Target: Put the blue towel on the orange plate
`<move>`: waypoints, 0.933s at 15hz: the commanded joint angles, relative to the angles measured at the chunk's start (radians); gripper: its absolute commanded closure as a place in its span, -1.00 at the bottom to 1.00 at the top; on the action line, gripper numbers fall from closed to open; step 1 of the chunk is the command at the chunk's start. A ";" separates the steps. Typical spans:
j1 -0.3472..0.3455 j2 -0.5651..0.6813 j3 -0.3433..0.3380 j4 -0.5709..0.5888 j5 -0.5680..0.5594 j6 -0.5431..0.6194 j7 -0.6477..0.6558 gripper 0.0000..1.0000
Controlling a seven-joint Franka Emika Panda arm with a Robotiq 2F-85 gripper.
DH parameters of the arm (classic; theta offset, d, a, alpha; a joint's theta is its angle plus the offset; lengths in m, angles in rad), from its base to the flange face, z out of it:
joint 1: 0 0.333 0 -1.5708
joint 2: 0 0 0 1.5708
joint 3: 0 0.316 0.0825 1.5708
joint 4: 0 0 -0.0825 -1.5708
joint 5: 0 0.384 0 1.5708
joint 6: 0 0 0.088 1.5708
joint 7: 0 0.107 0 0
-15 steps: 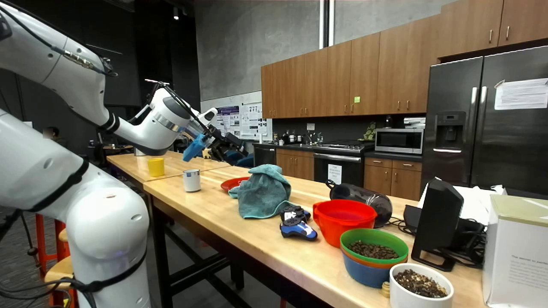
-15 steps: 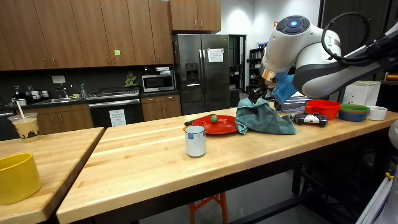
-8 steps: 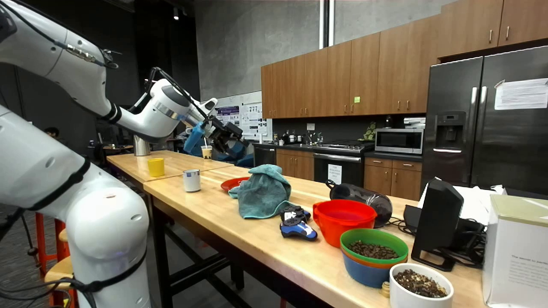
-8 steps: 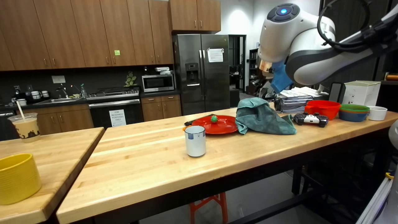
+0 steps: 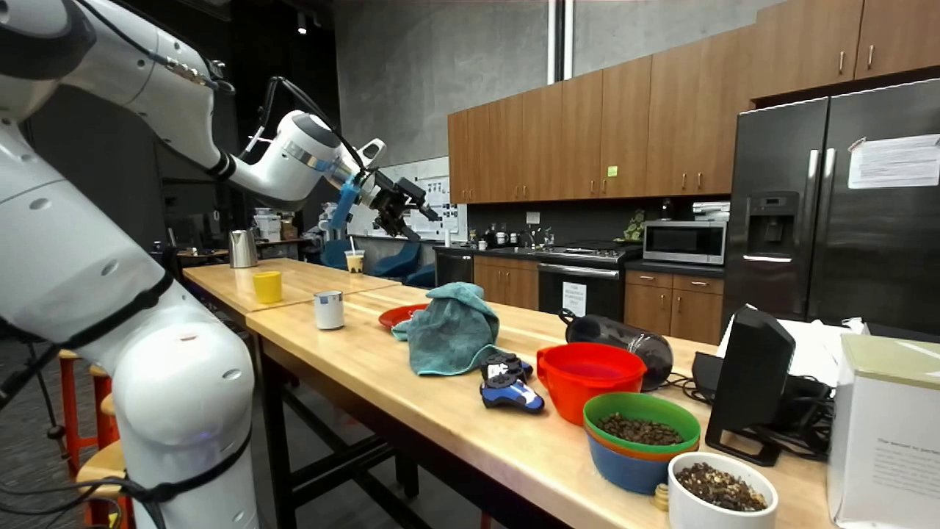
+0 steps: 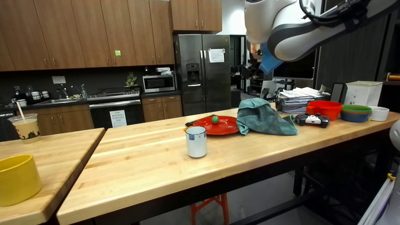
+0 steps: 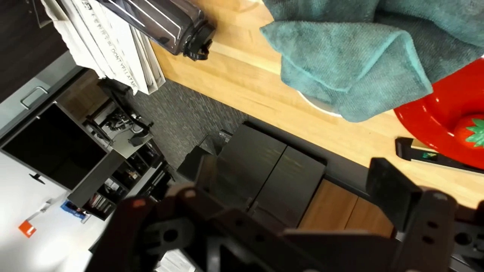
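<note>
The blue-green towel [image 5: 452, 330] lies in a rumpled, peaked heap on the wooden table, also seen in an exterior view [image 6: 265, 117] and in the wrist view [image 7: 351, 64]. The plate looks red [image 6: 220, 126] and sits right beside it. In the wrist view, a towel corner overlaps the plate's edge [image 7: 419, 117]; whether it rests on it I cannot tell. A red thing with a green top [image 7: 472, 130] lies on the plate. A white curved rim [image 7: 319, 107] shows from under the towel. My gripper [image 7: 295, 175] is open and empty, well above the table [image 5: 424, 225].
A white mug [image 6: 196, 142] stands in front of the plate. A black tool [image 7: 431, 155] lies by the plate's edge. A game controller, a red bowl [image 5: 591, 375], stacked bowls [image 5: 639, 441] and a dark bottle [image 5: 624, 345] lie on the towel's other side.
My gripper has risen away from just above the towel, and the arm has shifted left in an exterior view. The towel, plate and mug have not moved.
</note>
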 commanded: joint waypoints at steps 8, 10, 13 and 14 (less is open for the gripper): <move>0.219 0.167 -0.081 -0.054 -0.231 -0.066 0.318 -1.00; 0.256 0.183 -0.112 -0.059 -0.265 -0.075 0.341 -1.00; 0.303 0.199 -0.153 -0.074 -0.305 -0.099 0.344 -1.00; 0.314 0.202 -0.165 -0.083 -0.316 -0.106 0.348 -1.00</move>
